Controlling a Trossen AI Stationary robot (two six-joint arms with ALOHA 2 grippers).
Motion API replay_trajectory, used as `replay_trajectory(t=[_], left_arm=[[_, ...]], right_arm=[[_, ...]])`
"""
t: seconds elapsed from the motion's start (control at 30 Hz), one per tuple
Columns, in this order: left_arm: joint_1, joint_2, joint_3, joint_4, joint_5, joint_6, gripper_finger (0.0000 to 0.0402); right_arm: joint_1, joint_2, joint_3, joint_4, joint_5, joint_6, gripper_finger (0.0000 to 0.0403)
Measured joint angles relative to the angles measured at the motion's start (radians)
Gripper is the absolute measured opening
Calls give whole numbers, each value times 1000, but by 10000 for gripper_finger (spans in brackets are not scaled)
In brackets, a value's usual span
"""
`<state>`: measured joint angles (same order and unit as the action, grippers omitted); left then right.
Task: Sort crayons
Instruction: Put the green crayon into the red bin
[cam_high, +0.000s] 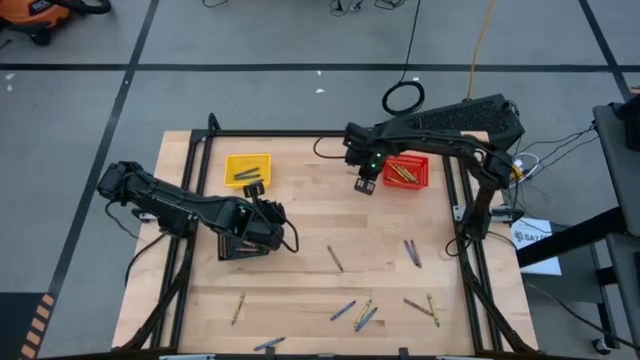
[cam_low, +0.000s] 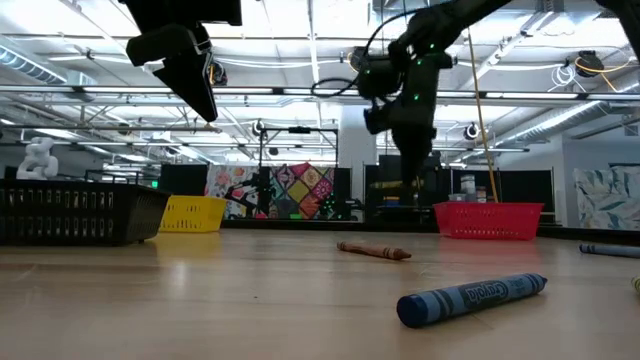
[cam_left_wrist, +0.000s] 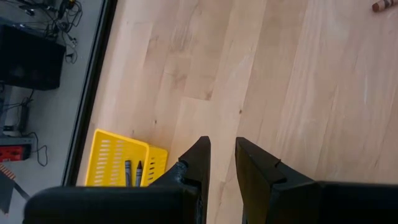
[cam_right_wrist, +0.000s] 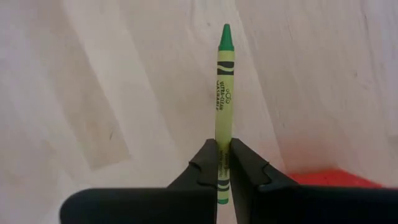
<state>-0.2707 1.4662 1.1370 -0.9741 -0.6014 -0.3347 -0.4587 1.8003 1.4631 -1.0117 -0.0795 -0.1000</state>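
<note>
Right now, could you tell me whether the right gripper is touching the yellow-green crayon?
Touching: the right wrist view shows the right gripper shut on the yellow-green crayon, both fingers pressed against it.

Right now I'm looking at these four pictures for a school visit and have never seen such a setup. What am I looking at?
Two dark robot arms work at a wooden table, sorting crayons into small baskets. One picture looks straight down from above, one looks level across the tabletop, and two come from cameras on the arms' wrists. From above you see a yellow basket, a red basket and a black basket partly under the left arm, plus loose crayons scattered along the near side. The right gripper, raised beside the red basket, pinches a green crayon between its fingers. The left gripper hovers above the black basket, fingers slightly apart, holding nothing.
</note>
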Motion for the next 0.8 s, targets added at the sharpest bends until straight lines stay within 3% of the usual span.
replay_trajectory(t=[0.3,0.57,0.8], left_arm=[[0,0,0,-1,0,-1,68],[0,0,0,-4,54,-4,68],[0,0,0,-4,59,-20,68]], right_arm=[[-26,-106,2,-107,4,-29,0],[-61,-119,-4,-180,5,-78,0],[-120,-120,-121,-184,5,-134,0]])
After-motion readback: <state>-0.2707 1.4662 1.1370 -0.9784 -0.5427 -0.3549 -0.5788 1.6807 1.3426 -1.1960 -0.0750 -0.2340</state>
